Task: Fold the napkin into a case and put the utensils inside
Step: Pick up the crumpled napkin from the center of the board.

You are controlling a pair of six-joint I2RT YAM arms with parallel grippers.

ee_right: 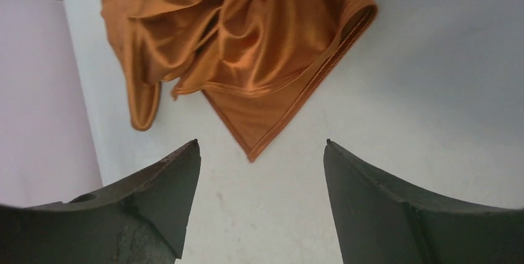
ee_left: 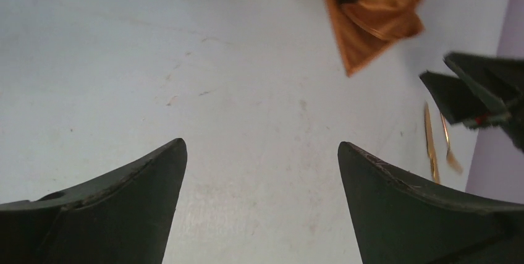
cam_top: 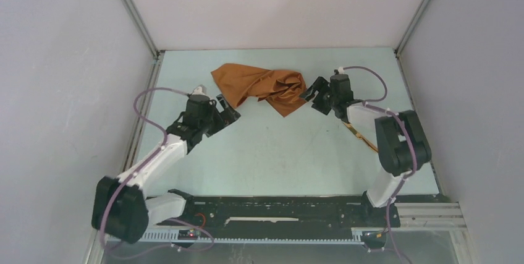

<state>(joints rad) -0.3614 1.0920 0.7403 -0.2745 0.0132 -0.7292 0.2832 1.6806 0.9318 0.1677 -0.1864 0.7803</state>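
One napkin point(cam_top: 262, 86), crumpled, far centre of table point(cam_top: 278, 153); left gripper point(cam_top: 231, 110) and right gripper point(cam_top: 311, 97) flank it, both spread, empty; utensils point(cam_top: 364, 140) partly hidden beneath right arm.

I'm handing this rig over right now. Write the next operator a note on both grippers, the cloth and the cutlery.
The left gripper is open and empty, over bare table.
The right gripper is open and empty, facing a corner of the cloth without touching it.
The rust-orange shiny cloth napkin lies crumpled at the far middle.
The two thin golden metal utensils lie beside the right arm.
Done: no fold yet.
Left: flatten and fold it, then slip the utensils in.
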